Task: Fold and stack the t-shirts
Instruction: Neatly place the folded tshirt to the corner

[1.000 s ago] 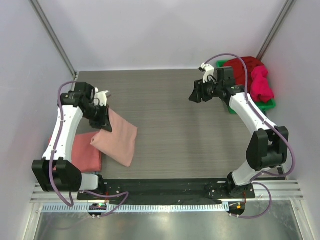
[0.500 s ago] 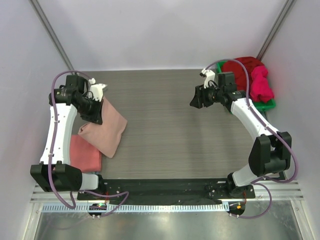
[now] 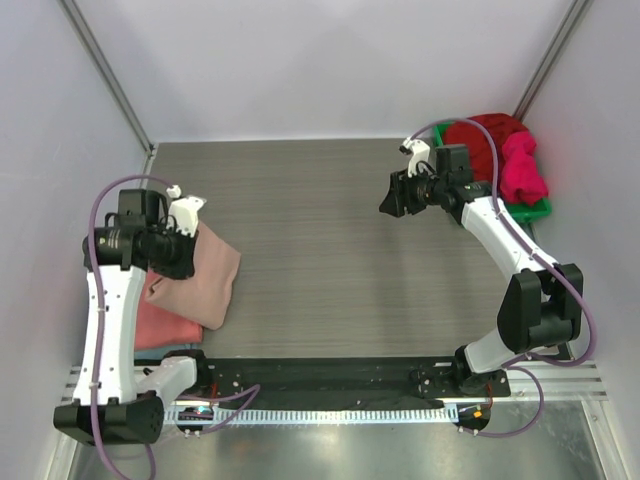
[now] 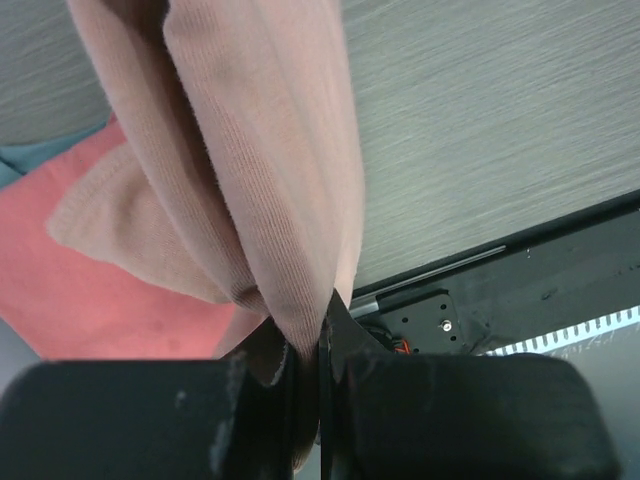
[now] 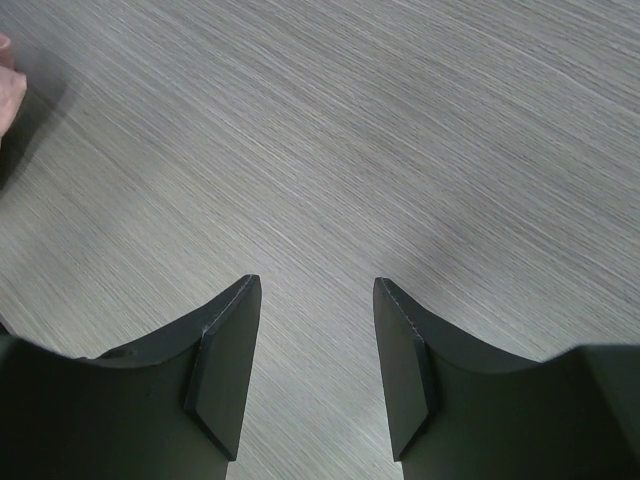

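T-shirts: I see five. The pale pink t-shirt [image 3: 208,280], the coral-red t-shirt [image 3: 160,322] and a blue-grey one under it are at the near left of the table. The dark red t-shirt [image 3: 488,132] and the magenta t-shirt [image 3: 522,170] are at the far right.
Table [image 3: 330,240]: it has a grey wood-grain top, and my two arms are bolted at its near edge.
Green bin [image 3: 538,210]: it sits in the far right corner, with the dark red and magenta tees heaped above its rim, the magenta one nearer to me.
Pale pink t-shirt: it is folded and hangs from my left gripper. From above, its lower part lies over the coral-red one and over the table just beside it. I cannot tell whether it rests on them or hangs clear.
Coral-red t-shirt: it lies flat at the near left edge and is partly hidden under the pale pink cloth.
Left gripper [image 4: 312,350]: my fingers are pinched tight on a bunched fold of the pale pink t-shirt, raised over the table's left side.
Right gripper [image 5: 315,370]: my fingers are partly open with nothing between them, hanging over bare table just left of the bin.
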Action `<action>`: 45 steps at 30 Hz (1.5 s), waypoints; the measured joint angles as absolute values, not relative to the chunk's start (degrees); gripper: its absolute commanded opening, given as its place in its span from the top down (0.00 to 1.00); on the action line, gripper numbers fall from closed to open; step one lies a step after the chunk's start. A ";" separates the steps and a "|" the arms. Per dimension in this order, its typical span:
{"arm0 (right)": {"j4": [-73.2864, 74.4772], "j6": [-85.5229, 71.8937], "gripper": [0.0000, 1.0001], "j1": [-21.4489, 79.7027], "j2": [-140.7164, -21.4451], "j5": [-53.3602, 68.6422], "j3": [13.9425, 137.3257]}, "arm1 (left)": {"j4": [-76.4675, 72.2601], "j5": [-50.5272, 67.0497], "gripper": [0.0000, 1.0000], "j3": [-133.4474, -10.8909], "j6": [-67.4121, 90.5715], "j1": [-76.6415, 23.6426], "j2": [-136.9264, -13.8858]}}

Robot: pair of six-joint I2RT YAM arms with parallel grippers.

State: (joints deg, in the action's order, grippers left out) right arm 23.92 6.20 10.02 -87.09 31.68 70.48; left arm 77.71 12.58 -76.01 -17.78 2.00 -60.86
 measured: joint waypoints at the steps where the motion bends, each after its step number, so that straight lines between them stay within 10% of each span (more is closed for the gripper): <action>1: 23.90 6.20 0.45 10.02 -87.09 31.70 70.43 | 77.93 12.36 1.00 -75.37 -17.41 2.02 -59.81; 45: 18.39 4.12 0.45 14.22 -93.93 33.69 70.59 | 76.82 -10.07 1.00 -74.94 -41.98 26.46 -71.02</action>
